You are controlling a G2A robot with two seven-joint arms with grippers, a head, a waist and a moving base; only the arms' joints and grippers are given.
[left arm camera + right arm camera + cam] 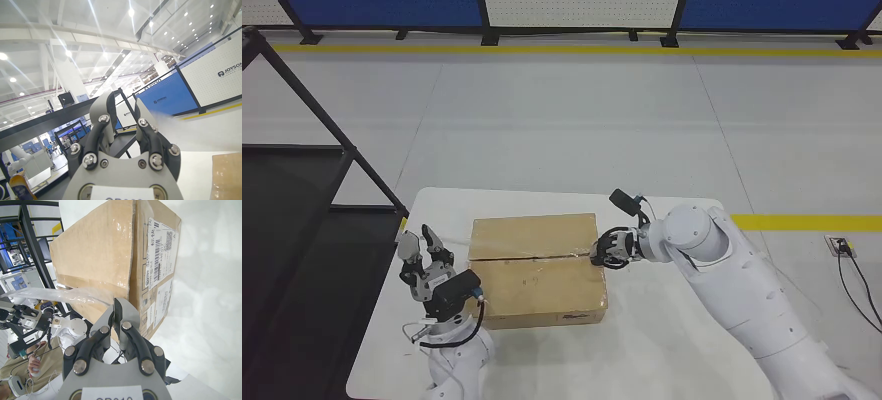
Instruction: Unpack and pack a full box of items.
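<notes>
**Item.** The cardboard box (537, 270) sits closed, its two top flaps meeting at a centre seam. The white table (672, 340) lies under the box, with bare top showing on every side of it.

**Grippers.** The right gripper (114, 311) is at the box end that carries the shipping label (160, 256), level with the seam. Its pads are pressed together on a strip of clear tape (75, 295) that stands off the cardboard. The left gripper (422, 258) is just beside the opposite end of the box, not touching it. Its fingers (105, 109) are spread, with nothing between them.

**Materials.**
- The box is plain brown corrugated board with matt faces and square, crisp edges.
- Glossy tape bands run over the seam and down the end face.
- The loose strip is thin, wrinkled and translucent.

**Handling judgement.**
- I expect the tape to be light and limp, prone to stretch, tear or stick to itself, so the place to hold it is at the free end, close to the box.
- The board should be stiff along its edges and yield at mid-panel.
- Since the task calls the box full, I take it to be heavy enough to stay put under a gentle pull.
- The flaps are best taken at their free edge along the seam.
- The taped areas look slippery for the pads.
</notes>
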